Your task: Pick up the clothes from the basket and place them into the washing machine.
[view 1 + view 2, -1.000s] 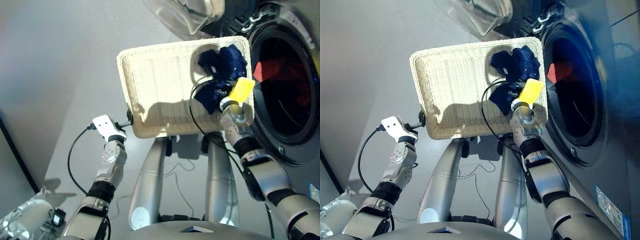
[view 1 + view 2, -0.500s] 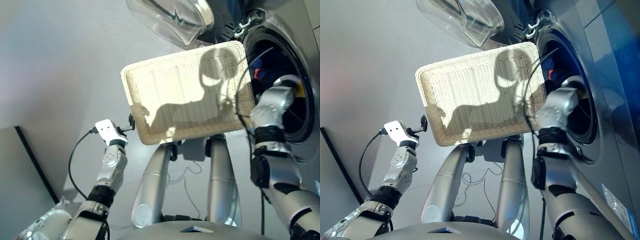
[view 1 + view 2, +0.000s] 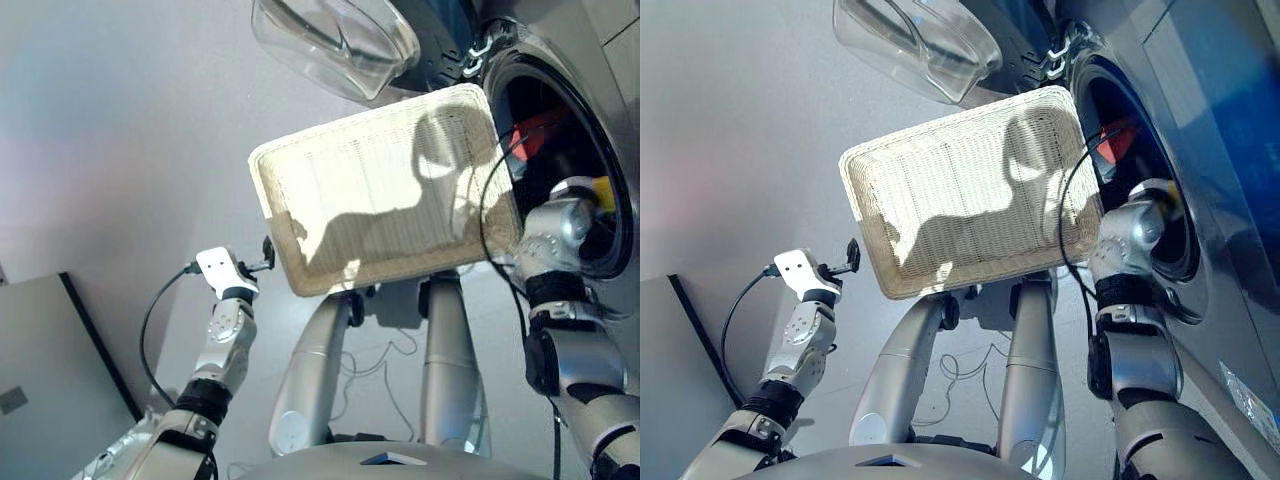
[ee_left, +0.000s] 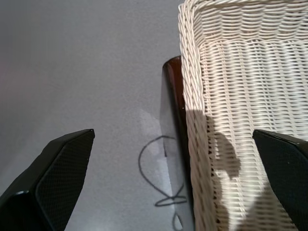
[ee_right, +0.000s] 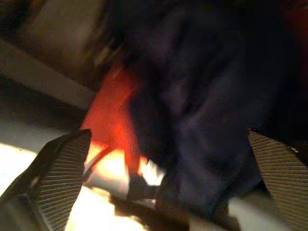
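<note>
The cream-white basket (image 3: 330, 180) holds no clothes; only my arm's shadow lies across it. My left gripper (image 3: 268, 252) is open at its near left corner, and in the left wrist view the basket's rim (image 4: 192, 96) stands between the spread fingers (image 4: 57, 178). My right arm reaches into the washing machine (image 3: 1200, 110) through the porthole. Inside the drum my right gripper (image 5: 168, 137) is open, with the navy blue garment (image 5: 207, 110) just in front of it and the coral-red garment (image 5: 113, 115) beside that. The black garment is hidden.
The clear glass door (image 3: 335, 40) hangs open above the basket's far edge. A dark stand (image 4: 173, 120) carries the basket, with a cable on the grey floor beneath. A grey panel (image 3: 50, 380) stands at the lower left.
A second ago my right gripper was at the navy garment in the basket. It has carried the garment into the drum, where it now is. The left arm has kept its place.
</note>
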### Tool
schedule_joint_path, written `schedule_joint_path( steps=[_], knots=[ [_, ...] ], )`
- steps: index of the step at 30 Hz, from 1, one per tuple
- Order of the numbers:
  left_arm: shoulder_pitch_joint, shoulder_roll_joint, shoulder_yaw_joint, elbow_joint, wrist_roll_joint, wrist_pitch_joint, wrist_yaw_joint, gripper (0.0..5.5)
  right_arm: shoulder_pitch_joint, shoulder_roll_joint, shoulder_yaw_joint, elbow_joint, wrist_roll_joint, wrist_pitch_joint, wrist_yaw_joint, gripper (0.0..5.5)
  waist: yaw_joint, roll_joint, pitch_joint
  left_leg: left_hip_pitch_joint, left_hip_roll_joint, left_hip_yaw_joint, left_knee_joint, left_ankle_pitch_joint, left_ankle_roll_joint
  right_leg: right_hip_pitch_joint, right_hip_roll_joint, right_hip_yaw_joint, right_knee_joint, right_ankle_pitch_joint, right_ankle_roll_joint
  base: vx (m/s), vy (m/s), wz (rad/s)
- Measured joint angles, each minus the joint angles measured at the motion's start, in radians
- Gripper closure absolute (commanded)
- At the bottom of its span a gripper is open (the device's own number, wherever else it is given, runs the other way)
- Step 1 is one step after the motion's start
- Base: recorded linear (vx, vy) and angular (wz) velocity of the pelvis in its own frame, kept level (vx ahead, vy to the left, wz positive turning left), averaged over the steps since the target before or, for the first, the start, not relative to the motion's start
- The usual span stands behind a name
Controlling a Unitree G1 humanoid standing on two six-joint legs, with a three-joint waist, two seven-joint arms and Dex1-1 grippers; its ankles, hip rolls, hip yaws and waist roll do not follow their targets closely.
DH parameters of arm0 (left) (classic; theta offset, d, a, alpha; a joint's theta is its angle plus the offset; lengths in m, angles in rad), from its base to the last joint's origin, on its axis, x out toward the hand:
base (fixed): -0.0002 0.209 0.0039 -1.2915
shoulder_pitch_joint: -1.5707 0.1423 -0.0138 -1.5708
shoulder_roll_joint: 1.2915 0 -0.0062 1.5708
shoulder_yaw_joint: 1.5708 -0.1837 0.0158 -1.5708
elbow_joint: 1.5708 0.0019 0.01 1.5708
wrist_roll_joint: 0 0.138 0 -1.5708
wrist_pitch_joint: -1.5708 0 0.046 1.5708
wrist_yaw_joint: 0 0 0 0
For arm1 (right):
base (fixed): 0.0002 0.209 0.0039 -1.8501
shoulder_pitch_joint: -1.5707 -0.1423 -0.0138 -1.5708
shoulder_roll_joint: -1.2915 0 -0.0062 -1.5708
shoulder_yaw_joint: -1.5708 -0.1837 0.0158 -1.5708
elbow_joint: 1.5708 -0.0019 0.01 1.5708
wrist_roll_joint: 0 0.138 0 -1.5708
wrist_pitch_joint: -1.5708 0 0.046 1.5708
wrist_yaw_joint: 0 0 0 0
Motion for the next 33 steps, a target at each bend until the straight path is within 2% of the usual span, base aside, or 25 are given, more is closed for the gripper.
schedule_joint_path(
  steps=[2, 4, 6, 8, 10, 12, 13, 15, 18, 22, 26, 29, 33],
  knots=[
    [0.014, 0.0, 0.008, 0.004, 0.0, 0.006, -0.014, 0.0, 0.033, 0.005, 0.037, 0.008, -0.039, 0.028, 0.04, 0.0, -0.001, -0.021, -0.01, 0.006, 0.003, -0.006, -0.001, 0.001, -0.001, 0.009, 0.001, -0.007, -0.005, 0.0, -0.001, -0.007, -0.053, 0.049],
    [0.025, 0.0, 0.015, 0.023, 0.0, 0.018, -0.037, 0.0, 0.072, -0.011, 0.119, 0.029, -0.112, 0.073, 0.091, 0.0, -0.007, -0.034, -0.013, 0.033, 0.003, -0.029, -0.012, 0.003, -0.006, 0.051, -0.002, -0.03, -0.018, 0.002, -0.002, 0.013, -0.059, 0.148],
    [0.035, 0.0, 0.027, 0.069, 0.0, 0.021, -0.057, 0.0, 0.107, 0.007, 0.165, 0.052, -0.177, 0.095, 0.131, 0.0, -0.009, -0.067, -0.03, 0.073, 0.004, -0.037, -0.042, 0.01, -0.011, 0.089, -0.003, -0.042, -0.041, 0.004, -0.003, 0.0, 0.0, 0.0],
    [0.043, -0.002, 0.031, 0.117, 0.005, 0.031, -0.061, 0.0, 0.133, 0.043, 0.175, 0.078, -0.223, 0.116, 0.151, 0.0, -0.016, -0.089, -0.04, 0.121, 0.004, -0.055, -0.074, 0.02, -0.018, 0.144, -0.005, -0.057, -0.072, 0.004, -0.007, 0.083, -0.028, 0.125],
    [0.045, -0.007, 0.03, 0.182, 0.018, 0.044, -0.081, 0.0, 0.173, 0.072, 0.186, 0.086, -0.26, 0.131, 0.17, 0.0, -0.016, -0.109, -0.046, 0.187, 0.01, -0.059, -0.119, 0.032, -0.018, 0.212, -0.005, -0.08, -0.11, 0.006, -0.01, 0.075, -0.017, 0.111],
    [0.055, -0.008, 0.028, 0.228, 0.031, 0.056, -0.102, 0.0, 0.218, 0.092, 0.198, 0.114, -0.287, 0.136, 0.19, 0.0, -0.017, -0.128, -0.055, 0.248, 0.011, -0.072, -0.163, 0.039, -0.019, 0.276, -0.005, -0.088, -0.147, 0.005, -0.01, 0.074, -0.013, 0.104],
    [0.055, -0.009, 0.027, 0.251, 0.039, 0.065, -0.112, 0.0, 0.233, 0.094, 0.204, 0.117, -0.305, 0.141, 0.192, 0.0, -0.016, -0.131, -0.058, 0.275, 0.01, -0.081, -0.185, 0.048, -0.018, 0.306, -0.007, -0.1, -0.166, 0.007, -0.01, 0.0, 0.0, 0.0],
    [0.06, -0.01, 0.029, 0.293, 0.051, 0.069, -0.127, 0.0, 0.281, 0.105, 0.212, 0.118, -0.344, 0.153, 0.198, 0.0, -0.018, -0.147, -0.06, 0.334, 0.011, -0.086, -0.223, 0.062, -0.018, 0.365, -0.008, -0.113, -0.203, 0.018, -0.017, 0.0, 0.0, 0.0],
    [0.062, -0.018, 0.035, 0.353, 0.059, 0.084, -0.136, 0.0, 0.331, 0.123, 0.213, 0.137, -0.379, 0.165, 0.211, 0.0, -0.02, -0.16, -0.06, 0.431, 0.012, -0.108, -0.285, 0.073, -0.018, 0.465, -0.007, -0.137, -0.259, 0.02, -0.015, 0.087, 0.006, 0.101],
    [0.072, -0.018, 0.038, 0.43, 0.126, 0.096, -0.153, 0.0, 0.392, 0.152, 0.209, 0.186, -0.389, 0.176, 0.233, 0.0, -0.022, -0.183, -0.07, 0.553, 0.021, -0.11, -0.355, 0.081, -0.018, 0.594, 0.0, -0.156, -0.332, 0.022, -0.012, 0.091, 0.02, 0.026],
    [0.1, -0.013, 0.041, 0.479, 0.21, 0.106, -0.152, 0.0, 0.482, 0.173, 0.2, 0.209, -0.417, 0.19, 0.25, 0.0, -0.022, -0.211, -0.108, 0.655, 0.028, -0.108, -0.417, 0.085, -0.017, 0.697, 0.01, -0.16, -0.402, 0.029, -0.007, 0.084, 0.039, -0.036],
    [0.109, -0.017, 0.052, 0.521, 0.248, 0.108, -0.153, 0.0, 0.528, 0.188, 0.171, 0.242, -0.418, 0.194, 0.262, 0.0, -0.022, -0.217, -0.118, 0.733, 0.032, -0.103, -0.454, 0.086, -0.016, 0.779, 0.014, -0.159, -0.449, 0.039, -0.001, 0.072, 0.032, -0.056],
    [0.145, -0.018, 0.084, 0.562, 0.278, 0.123, -0.15, 0.0, 0.601, 0.217, 0.163, 0.304, -0.448, 0.205, 0.271, 0.0, -0.022, -0.223, -0.18, 0.816, 0.039, -0.097, -0.503, 0.087, -0.015, 0.861, 0.022, -0.158, -0.501, 0.043, 0.002, 0.095, 0.018, -0.07]
  ],
)
